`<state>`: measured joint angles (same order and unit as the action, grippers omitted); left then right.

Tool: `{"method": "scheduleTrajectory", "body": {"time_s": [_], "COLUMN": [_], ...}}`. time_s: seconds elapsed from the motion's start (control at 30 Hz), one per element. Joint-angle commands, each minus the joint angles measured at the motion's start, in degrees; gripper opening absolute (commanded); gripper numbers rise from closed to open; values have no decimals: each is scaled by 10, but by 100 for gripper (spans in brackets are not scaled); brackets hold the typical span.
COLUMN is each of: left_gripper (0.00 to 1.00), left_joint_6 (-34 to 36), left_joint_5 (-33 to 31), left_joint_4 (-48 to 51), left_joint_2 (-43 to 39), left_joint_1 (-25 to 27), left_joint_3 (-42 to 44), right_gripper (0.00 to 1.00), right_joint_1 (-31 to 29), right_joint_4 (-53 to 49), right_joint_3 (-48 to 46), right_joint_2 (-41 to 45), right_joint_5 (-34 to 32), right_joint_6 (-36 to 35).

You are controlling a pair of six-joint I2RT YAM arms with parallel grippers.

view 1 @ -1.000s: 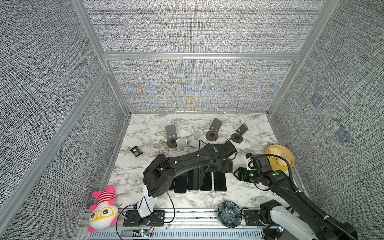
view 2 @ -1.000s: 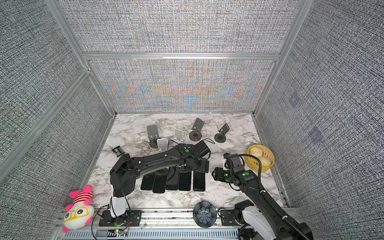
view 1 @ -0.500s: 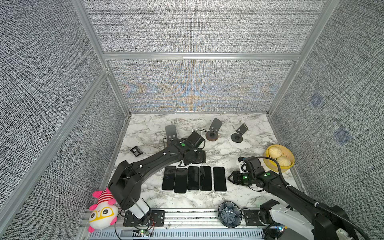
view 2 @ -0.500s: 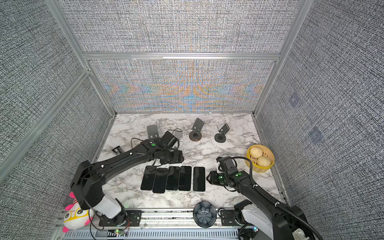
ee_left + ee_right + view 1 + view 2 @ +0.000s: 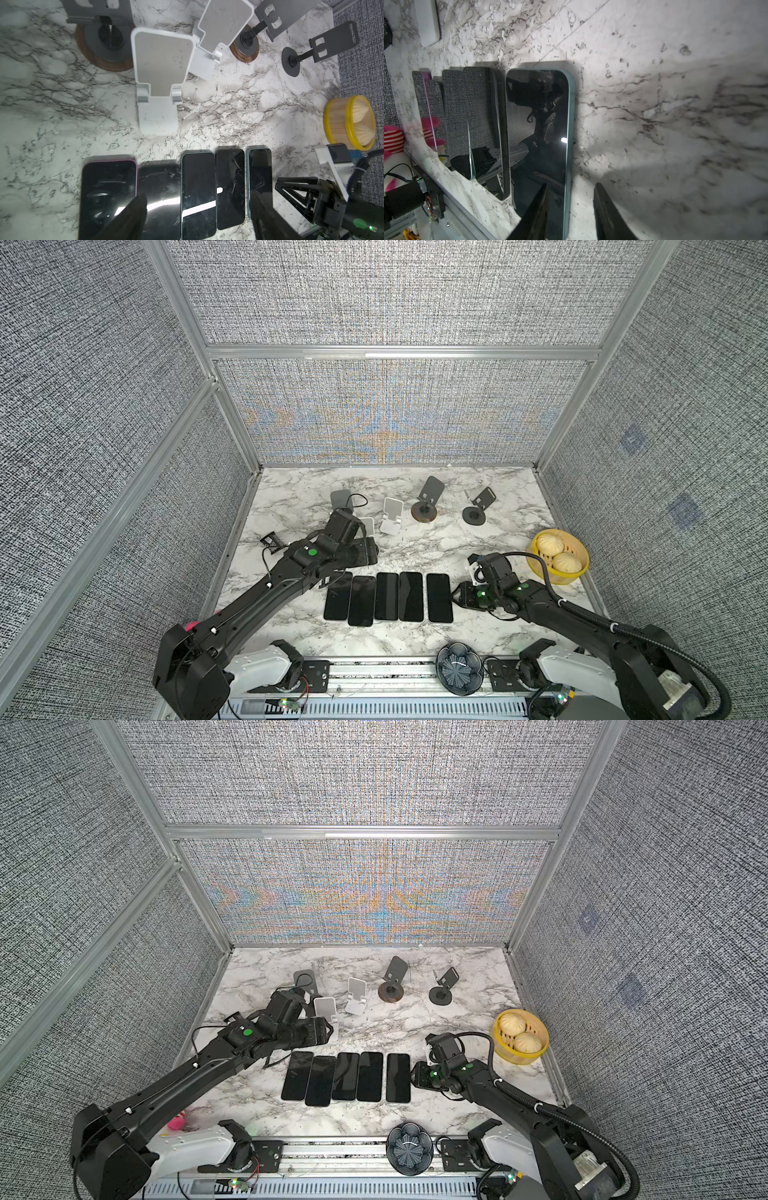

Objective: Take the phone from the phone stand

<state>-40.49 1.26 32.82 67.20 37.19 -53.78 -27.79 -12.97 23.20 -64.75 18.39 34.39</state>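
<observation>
The left gripper (image 5: pixel 199 196) hangs, jaws spread and empty, over five phones (image 5: pixel 386 601) lying flat in a row on the marble table (image 5: pixel 478 635); the phone stands (image 5: pixel 432 489) behind look bare. The rightmost, teal-edged phone (image 5: pixel 537 124) lies beside the right gripper (image 5: pixel 571 185), whose jaws stand apart astride its long edge. Stiff, light, glass-slick and probably fragile, it seems best pinched across its sides. No brand or writing is legible.

Five phones (image 5: pixel 386 596), five phone stands (image 5: pixel 392 514), two buns (image 5: pixel 550 544) in one yellow basket (image 5: pixel 561 578), one dark dish (image 5: pixel 458 664), one plush toy (image 5: pixel 393 138).
</observation>
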Motion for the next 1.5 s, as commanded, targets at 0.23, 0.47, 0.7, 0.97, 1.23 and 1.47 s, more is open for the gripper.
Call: {"method": "scheduleTrajectory", "body": {"time_s": [0.23, 0.47, 0.7, 0.97, 1.23, 1.47], "left_gripper": [79, 78, 78, 78, 78, 80], "left_joint_6": [2, -10, -13, -7, -1, 13], "left_joint_5": [16, 34, 41, 49, 59, 95], "left_joint_4": [-52, -83, -93, -94, -94, -111], "left_joint_2": [-11, 7, 12, 8, -2, -18], "left_joint_1": [-23, -25, -28, -33, -52, -87], "left_joint_3": [41, 60, 64, 64, 65, 64], "right_gripper": [33, 33, 33, 33, 35, 41], "right_joint_1": [-19, -35, -42, -46, -43, -16], "right_joint_4": [43, 63, 82, 69, -37, -125], "right_joint_3": [11, 10, 8, 15, 61, 111], "right_joint_2": [-43, -54, -66, -54, -9, 40], "right_joint_5": [-6, -12, -5, -13, -63, -109], "right_joint_6": [14, 27, 35, 34, -2, -58]}}
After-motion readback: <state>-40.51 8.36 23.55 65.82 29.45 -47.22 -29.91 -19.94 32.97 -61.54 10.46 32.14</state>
